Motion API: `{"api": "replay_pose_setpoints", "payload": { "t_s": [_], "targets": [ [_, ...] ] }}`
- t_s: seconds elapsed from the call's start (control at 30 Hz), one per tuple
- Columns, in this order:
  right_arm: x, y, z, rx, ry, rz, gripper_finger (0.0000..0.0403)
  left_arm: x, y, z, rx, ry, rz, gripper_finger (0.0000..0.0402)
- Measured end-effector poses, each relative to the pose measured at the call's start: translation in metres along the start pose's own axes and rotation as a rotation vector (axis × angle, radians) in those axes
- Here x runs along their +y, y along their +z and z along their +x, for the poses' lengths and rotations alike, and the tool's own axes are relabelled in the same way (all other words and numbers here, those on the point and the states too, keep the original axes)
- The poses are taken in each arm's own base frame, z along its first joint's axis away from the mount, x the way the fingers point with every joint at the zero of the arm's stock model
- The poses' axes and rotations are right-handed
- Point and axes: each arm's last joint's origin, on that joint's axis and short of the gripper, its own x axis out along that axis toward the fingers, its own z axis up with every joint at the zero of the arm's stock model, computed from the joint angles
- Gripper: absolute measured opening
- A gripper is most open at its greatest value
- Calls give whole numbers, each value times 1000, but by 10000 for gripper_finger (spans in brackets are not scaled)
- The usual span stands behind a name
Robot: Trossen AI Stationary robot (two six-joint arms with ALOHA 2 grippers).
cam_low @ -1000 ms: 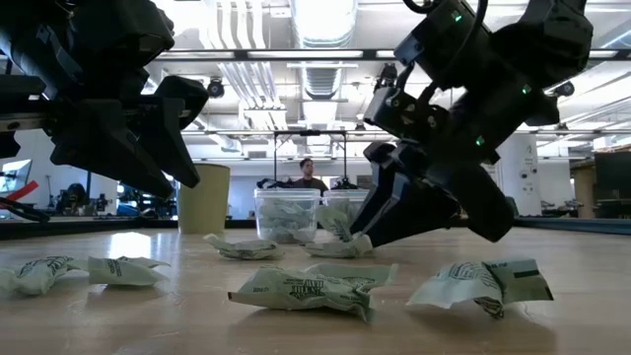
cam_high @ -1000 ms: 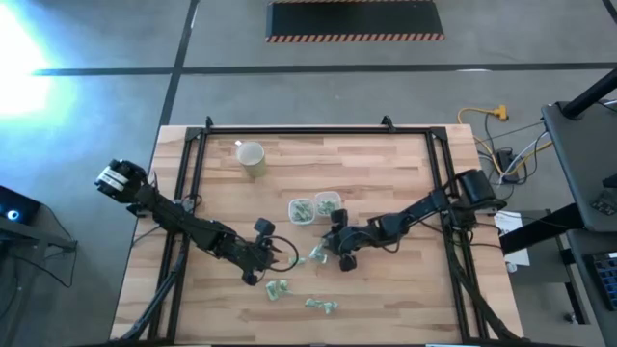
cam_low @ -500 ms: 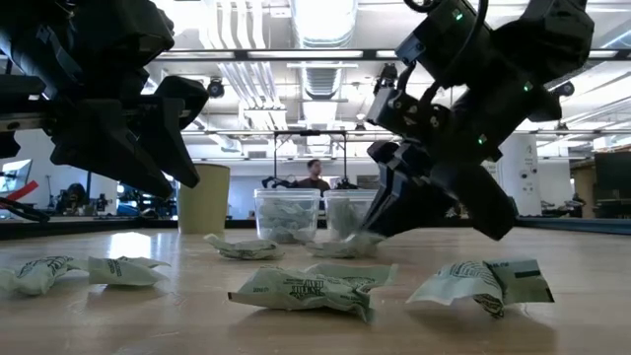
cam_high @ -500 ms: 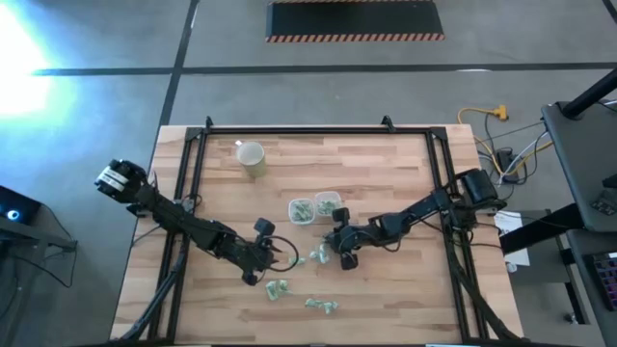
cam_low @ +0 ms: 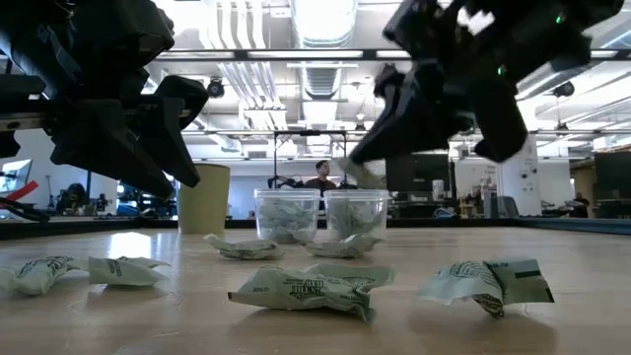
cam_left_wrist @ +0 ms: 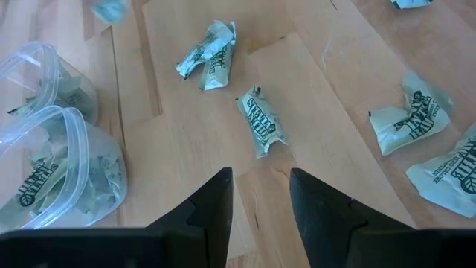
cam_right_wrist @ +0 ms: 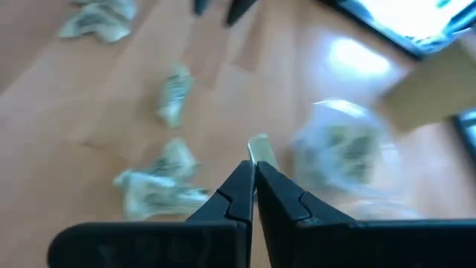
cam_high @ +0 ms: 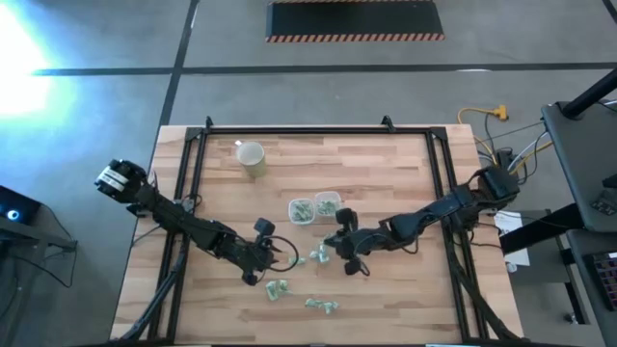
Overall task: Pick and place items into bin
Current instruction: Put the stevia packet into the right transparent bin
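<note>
Several small pale green-and-white wrapped items [cam_high: 278, 288] lie loose on the wooden table [cam_high: 405, 173], and show again in the left wrist view [cam_left_wrist: 262, 123] and the low view [cam_low: 306, 286]. Two clear plastic bins [cam_high: 302, 209] [cam_high: 328, 203] stand mid-table, with items inside. My right gripper [cam_high: 333, 241] hangs above the table just near of the bins, shut on one item [cam_right_wrist: 258, 149]. My left gripper [cam_left_wrist: 260, 186] stands open above the table to the left of the loose items [cam_high: 317, 255], nothing between its fingers. My right gripper pinches one small wrapped item [cam_right_wrist: 258, 150] between the free ends of its two fingers; part of it sticks out beyond them. The fingers [cam_low: 380, 148] slant down from the table's right. The item [cam_low: 347, 170] is lifted clear of the table.
A beige cup [cam_high: 252, 157] stands at the far left of the table. A black frame [cam_high: 289, 130] runs along the table's far and side edges. People and desks show in the room beyond [cam_low: 317, 176].
My right gripper has shut on one of the items lying near the bins and has risen with it, so the item now hangs clear of the table at about the height of the bins' rims.
</note>
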Motion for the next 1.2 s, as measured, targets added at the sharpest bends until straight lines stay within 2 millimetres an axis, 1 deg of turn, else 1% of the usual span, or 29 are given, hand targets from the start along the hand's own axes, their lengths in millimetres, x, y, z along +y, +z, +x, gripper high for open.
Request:
{"api": "replay_pose_setpoints", "payload": {
  "t_s": [0.13,0.3,0.5,0.6,0.77,1.0,1.1,1.2],
  "targets": [
    [-6,7,-9,-9,-137,-17,9,0,0,0,0,0,0,118],
    [-21,5,-8,30,-280,10,8,0,0,0,0,0,0,118],
    [-47,-3,0,51,-355,167,9,0,0,0,-1,0,0,118],
    [-55,-6,2,56,-375,220,9,0,0,0,0,0,0,118],
    [-56,-10,2,91,-368,249,8,0,0,0,0,0,0,118],
    [-56,-11,2,91,-369,267,13,0,0,0,-1,1,0,118],
    [-55,-11,2,94,-367,265,29,0,0,0,-1,1,0,118],
    [-55,-12,2,106,-365,272,55,0,0,0,-1,1,0,118]
  ]
}}
